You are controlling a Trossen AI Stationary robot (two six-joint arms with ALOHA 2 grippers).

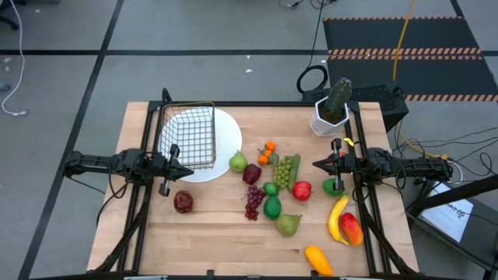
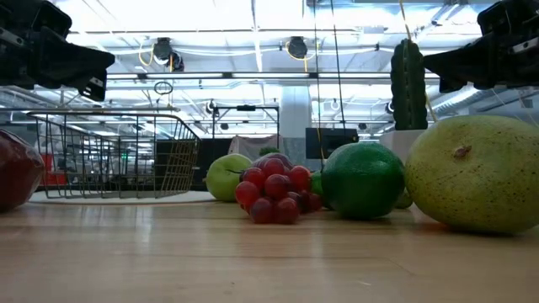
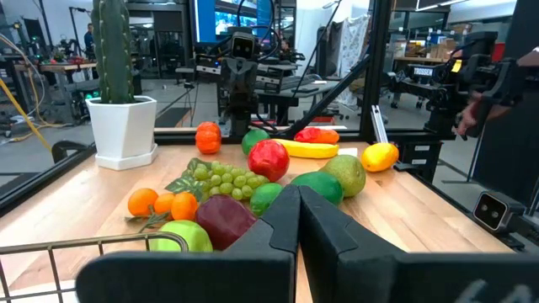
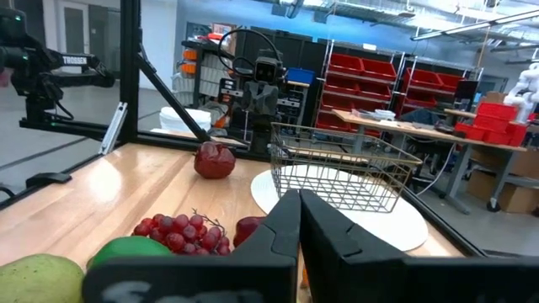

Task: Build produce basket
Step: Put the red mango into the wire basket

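Stage: start, nothing loaded | basket (image 1: 192, 138) empty on white plate (image 1: 226, 155), produce (image 1: 274, 189) scattered mid-table | left gripper (image 1: 185, 170) and right gripper (image 1: 317, 164) pinched shut, holding nothing | next: open over a fruit.

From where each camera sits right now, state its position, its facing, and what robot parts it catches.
High: overhead, angled down; both arms flank the basket and produce.
Low: table level, across red grapes to the room; arms enter at upper corners.
Left wrist: over its shut fingers toward the cactus pot and right arm.
Right wrist: over its shut fingers toward the basket and plate.
Shared: both wrist views see the opposite arm.
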